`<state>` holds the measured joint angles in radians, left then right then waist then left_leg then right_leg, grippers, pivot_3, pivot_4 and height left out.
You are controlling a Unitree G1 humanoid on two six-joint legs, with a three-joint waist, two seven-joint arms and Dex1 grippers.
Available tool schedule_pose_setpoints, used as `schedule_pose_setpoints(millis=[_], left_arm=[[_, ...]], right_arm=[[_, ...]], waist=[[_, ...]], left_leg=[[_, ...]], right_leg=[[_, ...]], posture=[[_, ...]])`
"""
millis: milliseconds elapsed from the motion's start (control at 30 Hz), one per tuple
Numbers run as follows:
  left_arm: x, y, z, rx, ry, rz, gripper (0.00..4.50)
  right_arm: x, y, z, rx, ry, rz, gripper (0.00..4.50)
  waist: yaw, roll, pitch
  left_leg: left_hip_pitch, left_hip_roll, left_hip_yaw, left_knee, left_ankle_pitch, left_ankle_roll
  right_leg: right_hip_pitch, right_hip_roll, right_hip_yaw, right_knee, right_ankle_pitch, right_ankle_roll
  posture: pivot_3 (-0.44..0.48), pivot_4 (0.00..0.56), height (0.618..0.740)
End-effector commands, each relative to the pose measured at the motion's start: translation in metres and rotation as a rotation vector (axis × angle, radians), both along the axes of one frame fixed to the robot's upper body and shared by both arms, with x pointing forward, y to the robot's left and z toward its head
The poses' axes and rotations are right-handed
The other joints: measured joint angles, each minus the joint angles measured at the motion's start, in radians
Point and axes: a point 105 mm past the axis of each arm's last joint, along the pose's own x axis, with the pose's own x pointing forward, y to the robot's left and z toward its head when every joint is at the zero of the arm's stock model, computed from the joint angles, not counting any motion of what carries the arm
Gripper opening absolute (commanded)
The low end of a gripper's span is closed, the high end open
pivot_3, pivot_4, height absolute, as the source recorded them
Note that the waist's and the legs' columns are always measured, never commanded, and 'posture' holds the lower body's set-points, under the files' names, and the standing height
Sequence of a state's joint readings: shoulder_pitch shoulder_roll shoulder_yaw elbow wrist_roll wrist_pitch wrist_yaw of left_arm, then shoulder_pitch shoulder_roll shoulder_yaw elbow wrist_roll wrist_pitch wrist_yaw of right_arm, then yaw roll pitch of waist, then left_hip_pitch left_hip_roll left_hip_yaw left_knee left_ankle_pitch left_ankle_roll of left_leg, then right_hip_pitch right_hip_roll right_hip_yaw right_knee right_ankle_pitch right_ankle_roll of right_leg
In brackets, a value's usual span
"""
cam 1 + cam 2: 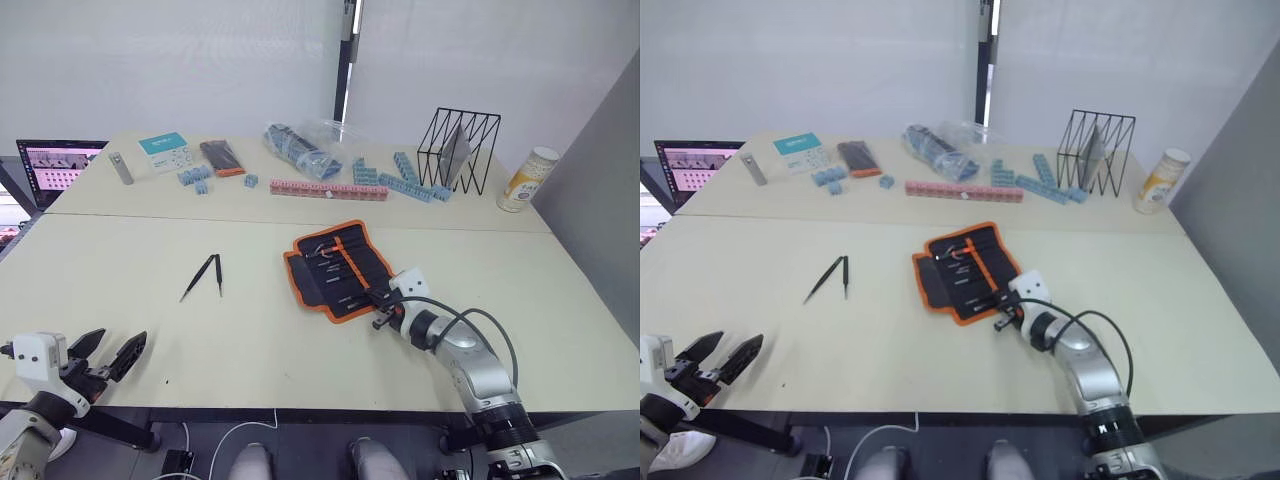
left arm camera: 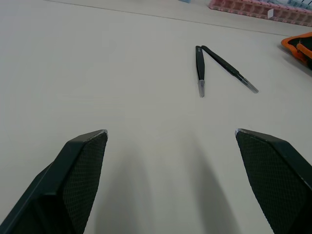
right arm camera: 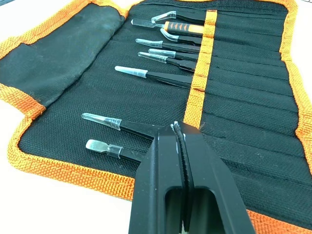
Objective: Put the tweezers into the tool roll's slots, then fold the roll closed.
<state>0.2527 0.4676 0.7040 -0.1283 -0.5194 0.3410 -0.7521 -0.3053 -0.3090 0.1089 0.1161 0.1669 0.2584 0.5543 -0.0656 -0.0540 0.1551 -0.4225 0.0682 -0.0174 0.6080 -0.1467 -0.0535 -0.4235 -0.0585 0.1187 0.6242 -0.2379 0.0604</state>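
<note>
The tool roll [image 1: 338, 268] lies open at the table's middle, black with orange edging. Several tweezers [image 3: 161, 75] sit tucked under its orange strap, in the slots [image 3: 243, 97]. My right gripper [image 3: 178, 129] is shut at the roll's near right corner, its tips right over the shaft of one tucked tweezers [image 3: 114, 124]; whether it pinches that shaft is hidden. Two loose black tweezers [image 1: 205, 274] lie in a V on the bare table left of the roll. My left gripper [image 1: 108, 352] hangs open at the near left corner, well short of the loose tweezers [image 2: 200, 68].
Along the far table stand a laptop [image 1: 58, 160], a grey bar [image 1: 121, 168], a teal box [image 1: 165, 150], a dark pack with an orange end [image 1: 221, 157], blue and pink blocks [image 1: 328, 189], a plastic bag [image 1: 305, 145], a wire rack [image 1: 460, 150] and a canister [image 1: 528, 180].
</note>
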Motion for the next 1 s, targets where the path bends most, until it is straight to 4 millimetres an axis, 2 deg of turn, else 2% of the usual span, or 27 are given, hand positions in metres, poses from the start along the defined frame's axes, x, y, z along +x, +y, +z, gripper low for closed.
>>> schedule_pose_setpoints(millis=[33, 133, 333, 467, 567, 900, 1000], left_arm=[[0.006, -0.006, 0.014, 0.013, -0.047, -0.028, 4.46], [0.013, -0.007, 0.017, 0.025, -0.048, -0.044, 4.46], [0.039, -0.012, 0.02, 0.076, 0.003, -0.071, 4.46], [0.068, -0.021, 0.015, 0.141, 0.098, -0.125, 4.46], [0.091, -0.026, 0.018, 0.156, 0.118, -0.139, 4.46], [0.126, -0.043, 0.007, 0.235, 0.215, -0.148, 4.46], [0.137, -0.047, 0.002, 0.242, 0.22, -0.15, 3.71]], right_arm=[[-0.002, -0.006, -0.012, -0.034, 0.042, -0.009, 0.0], [-0.003, -0.006, -0.012, -0.033, 0.043, -0.009, 0.0], [-0.005, -0.005, -0.012, -0.031, 0.043, -0.013, 0.0], [-0.006, -0.005, -0.012, -0.031, 0.039, -0.021, 0.0], [-0.006, -0.005, -0.01, -0.032, 0.031, -0.028, 0.0], [-0.006, -0.011, -0.006, -0.037, 0.015, -0.055, 0.0], [-0.006, -0.011, -0.007, -0.037, 0.015, -0.058, 0.0]], waist=[[-0.002, 0.0, 0.0], [-0.003, 0.0, 0.0], [-0.004, 0.0, 0.0], [-0.002, 0.0, 0.0], [-0.002, 0.0, 0.0], [-0.003, 0.0, 0.0], [0.003, 0.0, 0.0]], left_leg=[[0.0, 0.0, 0.0, 0.0, 0.0, 0.0], [0.0, 0.0, 0.0, 0.0, 0.0, 0.0], [0.0, 0.0, 0.001, 0.0, 0.0, 0.0], [-0.001, 0.0, 0.002, -0.002, 0.0, 0.0], [-0.001, 0.0, 0.001, -0.001, 0.0, 0.0], [-0.001, 0.0, 0.002, -0.003, 0.0, 0.0], [-0.001, 0.0, 0.002, -0.002, 0.0, 0.0]], right_leg=[[0.0, 0.0, 0.0, 0.0, 0.0, 0.0], [0.0, 0.0, 0.0, 0.0, 0.0, 0.0], [0.0, 0.0, 0.0, 0.0, 0.0, 0.0], [0.001, 0.0, 0.0, 0.001, 0.0, 0.0], [0.001, 0.001, 0.0, 0.001, 0.0, 0.0], [0.0, 0.001, 0.0, 0.005, 0.001, 0.001], [0.001, 0.001, 0.0, 0.004, 0.001, 0.001]], posture=[[0.0, 0.15, 0.74], [0.0, 0.15, 0.74], [0.0, 0.15, 0.74], [0.0, 0.15, 0.74], [0.0, 0.15, 0.74], [0.0, 0.15, 0.74], [0.0, 0.15, 0.74]])
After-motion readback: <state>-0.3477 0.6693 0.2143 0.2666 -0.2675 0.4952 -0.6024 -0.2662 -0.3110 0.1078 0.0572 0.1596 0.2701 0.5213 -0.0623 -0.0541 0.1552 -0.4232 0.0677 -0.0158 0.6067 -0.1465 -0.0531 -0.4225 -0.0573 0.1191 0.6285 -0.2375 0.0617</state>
